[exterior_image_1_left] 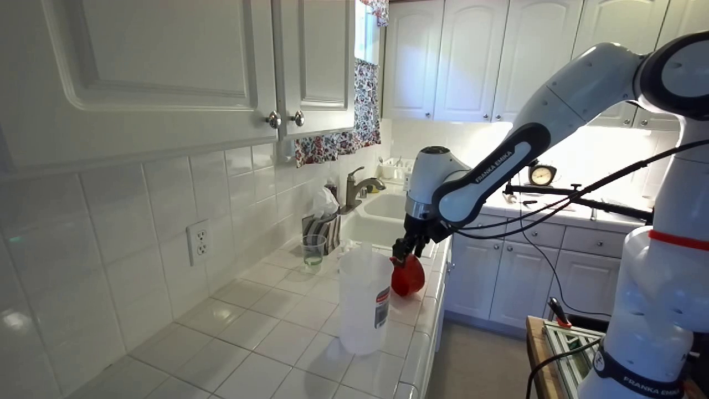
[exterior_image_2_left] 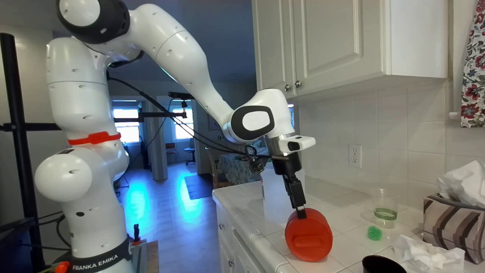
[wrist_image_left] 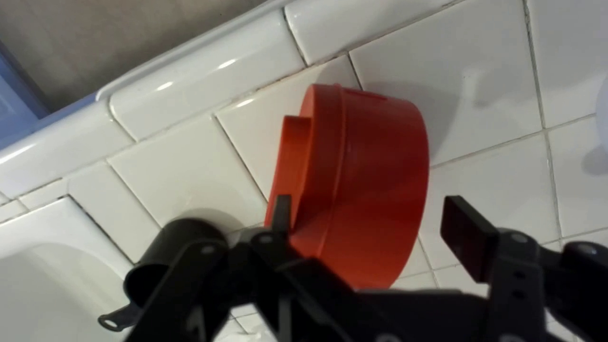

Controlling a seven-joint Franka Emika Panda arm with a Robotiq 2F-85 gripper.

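A red lid (exterior_image_2_left: 308,237) stands on its side near the front edge of the tiled counter (exterior_image_1_left: 249,316), between the parted jaws of the gripper (wrist_image_left: 370,216), which is not clasping it: a gap shows on one side. Near it by the same edge stands a translucent white pitcher (exterior_image_1_left: 360,310), and by the corner of the sink (wrist_image_left: 57,218) a black cup (wrist_image_left: 178,242). Toward the wall (exterior_image_1_left: 88,266) are a green spiky ball (exterior_image_2_left: 374,233), a clear cup (exterior_image_2_left: 385,213) and a striped tissue box (exterior_image_2_left: 452,229).

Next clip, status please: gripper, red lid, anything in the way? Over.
Gripper open. Red lid on its side on tiled counter, close under the jaws; contact unclear. White jug and black cup nearby, neither between the jaws.
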